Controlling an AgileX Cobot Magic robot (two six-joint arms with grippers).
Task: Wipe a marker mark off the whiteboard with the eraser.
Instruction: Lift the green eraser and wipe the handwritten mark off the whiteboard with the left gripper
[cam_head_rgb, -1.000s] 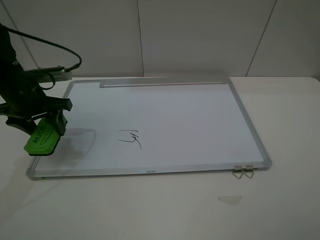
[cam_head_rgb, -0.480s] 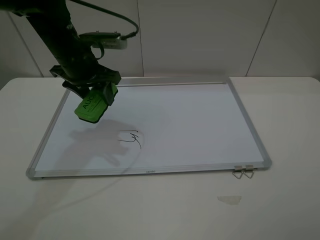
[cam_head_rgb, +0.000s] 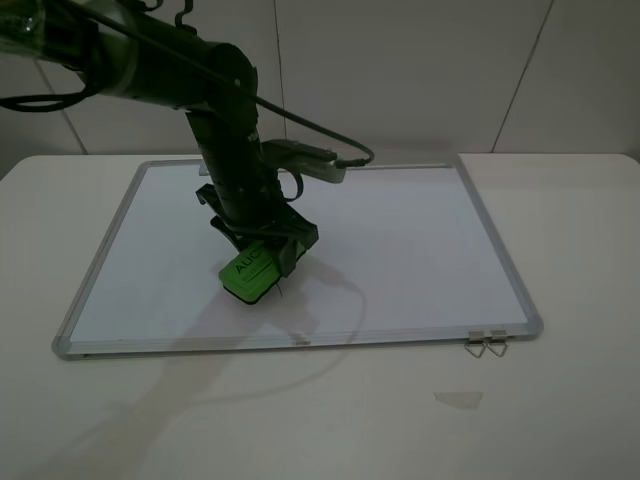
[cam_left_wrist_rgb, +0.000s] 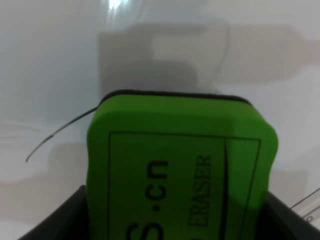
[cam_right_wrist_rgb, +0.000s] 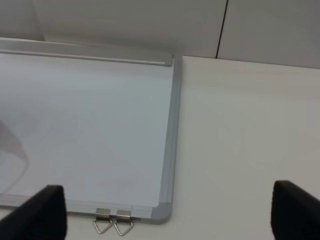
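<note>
High camera: holds the eraser (cam_head_rgb: 250, 275) clamped in the left hand (cam_head_rgb: 265, 250), with the block jutting out below the dark fingers, tilted, low over the whiteboard (cam_head_rgb: 420, 250). Sits a little left of the board's middle and nearer the front rail; cannot tell whether touching the surface. Reaches in from the upper left on the green arm (cam_head_rgb: 150, 65), with a black cable (cam_head_rgb: 320, 135) looping off it above the board. Reads "AUC" in black on the green top, the rest cut off by the hand. Shows two metal clips (cam_head_rgb: 486, 344) at the board's front right corner, a grey tray strip (cam_head_rgb: 400, 167) along the far edge, and a small pale scrap (cam_head_rgb: 458, 399) on the white worktop (cam_head_rgb: 580, 400) just in front of the clips

Left wrist: fills the lower frame with the eraser, green top up, a thin dark underside line along its far end, dark jaws hugging both sides. Reads ".cn" after a cut-off "S", and "ERASER" set sideways, inside a thin black box. Catches one thin curved stroke of the marker mark (cam_left_wrist_rgb: 57, 132), meeting the eraser's corner and running out over the white; the rest is covered by the block

Right wrist: shows the right hand (cam_right_wrist_rgb: 170, 215) spread wide, dark fingertips (cam_right_wrist_rgb: 45, 212) at the frame's edges with nothing between them. Hangs above the worktop by the clipped corner, well apart from the eraser
</note>
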